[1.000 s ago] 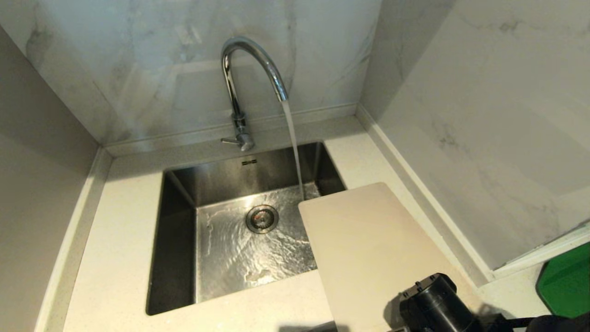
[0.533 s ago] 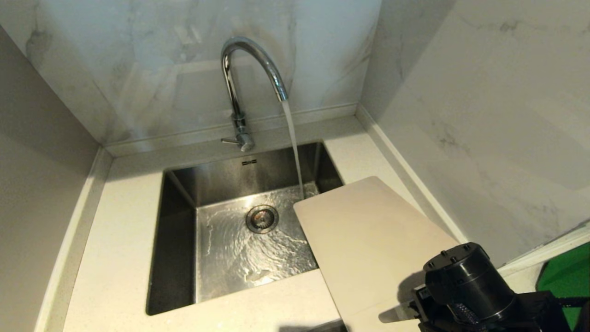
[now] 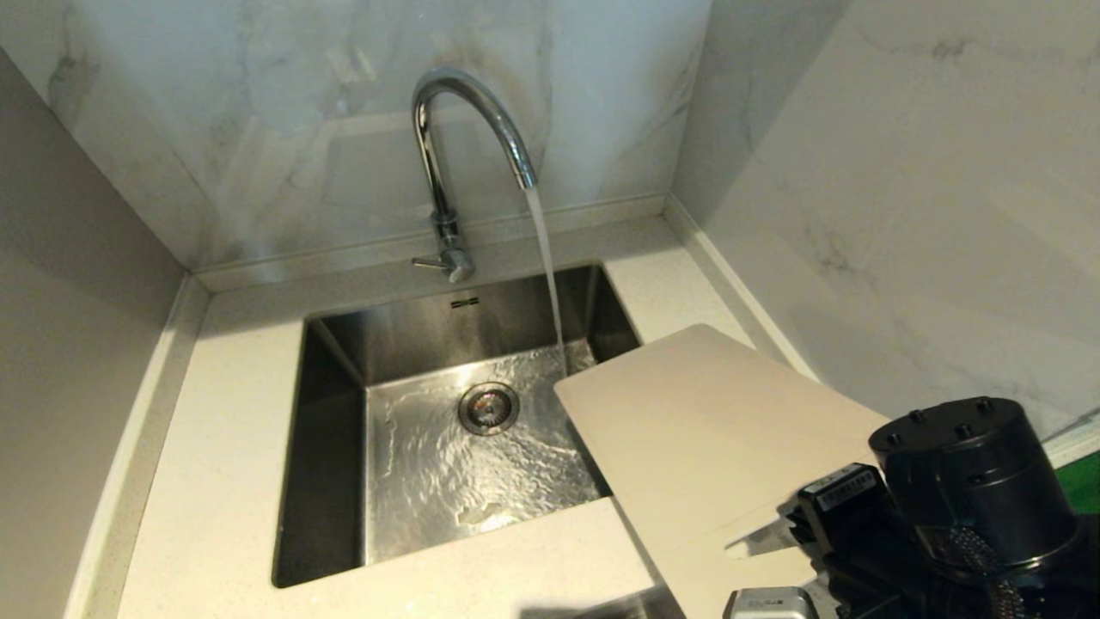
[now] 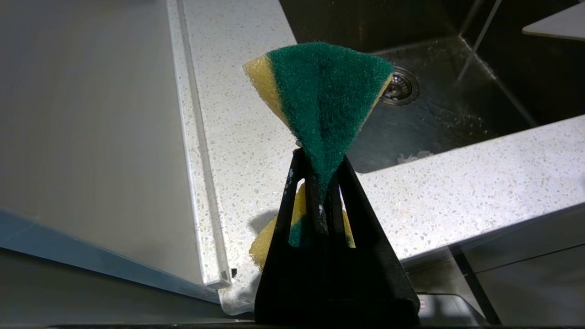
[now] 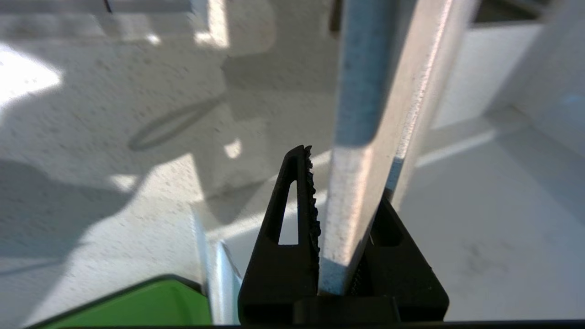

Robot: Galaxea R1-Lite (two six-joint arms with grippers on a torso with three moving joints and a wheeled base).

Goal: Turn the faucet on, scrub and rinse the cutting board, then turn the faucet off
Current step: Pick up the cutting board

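Two grippers are busy as we look down at the sink [image 3: 331, 447]. Our right gripper [image 5: 340, 219], at the lower right of the head view, is clamped on one edge of the cutting board [image 3: 713, 430]; in the right wrist view we see the board's edge wedged between the two black fingers [image 5: 292, 205]. We hold the cream-white board lifted and tilted, its far rounded corner reaching out over the right side of the basin, near the falling water but apart from it. Part of the board's near end is hidden behind our right arm.

We see the faucet [image 3: 460, 129] standing behind the sink with its small lever [image 3: 430, 263] sticking out to the left at the base. A steady stream [image 3: 546, 266] runs from the spout onto the basin floor just right of the drain [image 3: 488, 407], and the wet steel ripples all around it.

Our left gripper [image 4: 322, 183] is out of the head view; its wrist camera shows it closed tight on a green-and-yellow scrubbing sponge [image 4: 324, 98], folded between the fingers, over the speckled countertop [image 4: 237, 137] beside the sink. A sliver of a green slab [image 5: 137, 304] lies at the right of the counter.
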